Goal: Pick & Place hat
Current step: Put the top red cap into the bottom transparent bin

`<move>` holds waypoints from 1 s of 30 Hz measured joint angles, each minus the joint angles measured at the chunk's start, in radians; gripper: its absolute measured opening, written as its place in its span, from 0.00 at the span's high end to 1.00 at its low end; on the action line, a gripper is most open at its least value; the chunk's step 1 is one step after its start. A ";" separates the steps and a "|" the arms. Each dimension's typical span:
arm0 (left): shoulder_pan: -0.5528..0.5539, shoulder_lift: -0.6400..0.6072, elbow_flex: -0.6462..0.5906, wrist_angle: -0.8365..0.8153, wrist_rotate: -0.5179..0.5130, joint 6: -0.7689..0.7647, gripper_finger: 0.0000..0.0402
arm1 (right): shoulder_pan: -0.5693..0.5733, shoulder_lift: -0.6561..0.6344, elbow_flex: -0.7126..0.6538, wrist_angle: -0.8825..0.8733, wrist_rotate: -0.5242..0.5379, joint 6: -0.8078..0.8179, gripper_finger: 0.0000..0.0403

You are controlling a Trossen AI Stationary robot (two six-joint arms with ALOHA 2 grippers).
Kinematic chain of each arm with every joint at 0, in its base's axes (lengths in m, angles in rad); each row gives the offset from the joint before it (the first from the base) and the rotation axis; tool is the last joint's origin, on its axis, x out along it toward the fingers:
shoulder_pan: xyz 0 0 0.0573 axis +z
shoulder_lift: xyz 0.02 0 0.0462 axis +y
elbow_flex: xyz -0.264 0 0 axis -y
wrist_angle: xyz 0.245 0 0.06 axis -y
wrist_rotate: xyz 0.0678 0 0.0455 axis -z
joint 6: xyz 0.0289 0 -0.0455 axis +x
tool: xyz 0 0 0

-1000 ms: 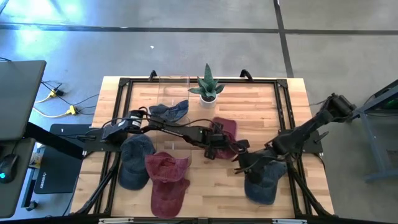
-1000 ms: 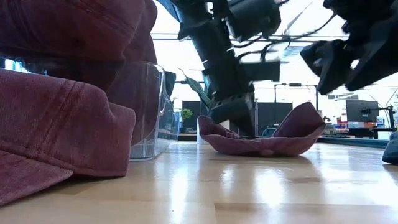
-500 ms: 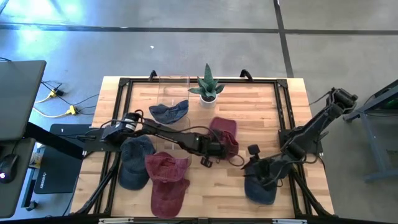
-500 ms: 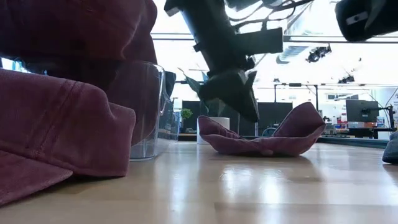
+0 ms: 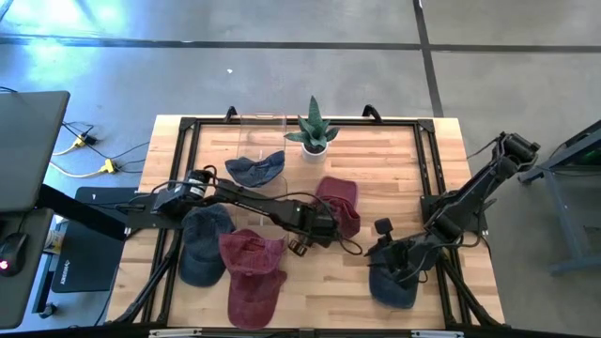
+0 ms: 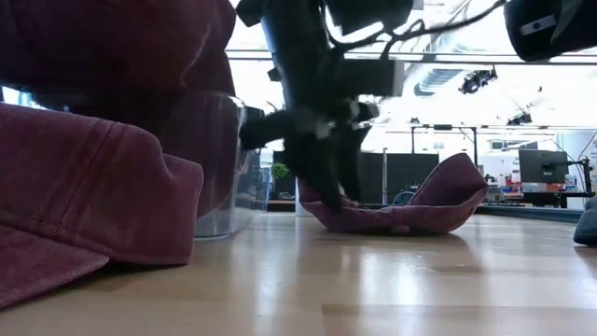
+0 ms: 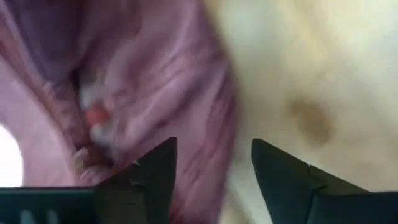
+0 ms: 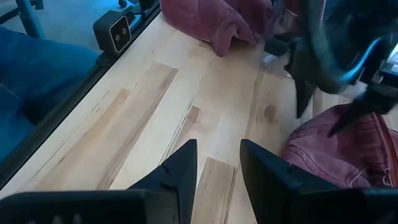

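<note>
Left tool: released | maroon hat: crumpled, seemingly brim-up, just beside tool

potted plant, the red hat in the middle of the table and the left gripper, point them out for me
potted plant (image 5: 313, 129), high view, on its green leaves
red hat (image 5: 341, 201), high view, on its crown, right of the gripper
left gripper (image 5: 299, 246), high view, midway between its open fingertips, at the hat's left edge

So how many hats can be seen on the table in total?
6. One blue hat by the clear container, one blue and two maroon at front left, one maroon in the middle, one blue at front right. Others may be hidden.
</note>
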 joint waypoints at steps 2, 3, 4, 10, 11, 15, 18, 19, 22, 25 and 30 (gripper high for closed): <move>0.000 0.031 0.001 -0.020 -0.081 0.008 0.47 | 0.000 0.000 0.000 0.000 0.000 0.000 0.71; 0.000 0.043 0.001 -0.022 -0.111 0.010 0.47 | 0.000 0.000 0.000 0.000 0.000 0.001 0.71; -0.003 0.047 0.002 -0.014 -0.142 0.014 0.48 | 0.000 0.000 0.000 -0.001 0.000 0.001 0.71; 0.000 0.054 0.001 -0.012 -0.102 0.068 0.71 | -0.001 0.000 0.000 -0.020 0.008 0.013 0.71; 0.000 0.054 0.000 -0.012 -0.101 0.073 0.76 | -0.001 0.000 0.000 -0.028 0.012 0.013 0.71; -0.002 0.052 0.000 -0.018 -0.091 0.097 0.97 | -0.001 0.000 0.000 -0.073 0.049 0.023 0.71; 0.000 0.029 0.022 -0.058 -0.098 0.097 0.95 | -0.001 0.002 0.000 -0.125 0.075 0.047 0.71; 0.001 0.024 0.036 -0.059 -0.098 0.097 0.95 | -0.001 0.004 0.000 -0.138 0.082 0.053 0.71; 0.002 0.002 0.072 -0.111 -0.077 0.112 0.98 | -0.001 0.026 0.000 -0.150 0.093 0.033 0.70; 0.000 -0.006 0.132 -0.119 -0.043 0.113 0.99 | -0.001 0.068 0.000 -0.150 0.098 0.010 0.67; 0.000 -0.005 0.246 -0.237 0.047 0.113 0.99 | -0.001 0.148 -0.001 -0.149 0.128 0.016 0.55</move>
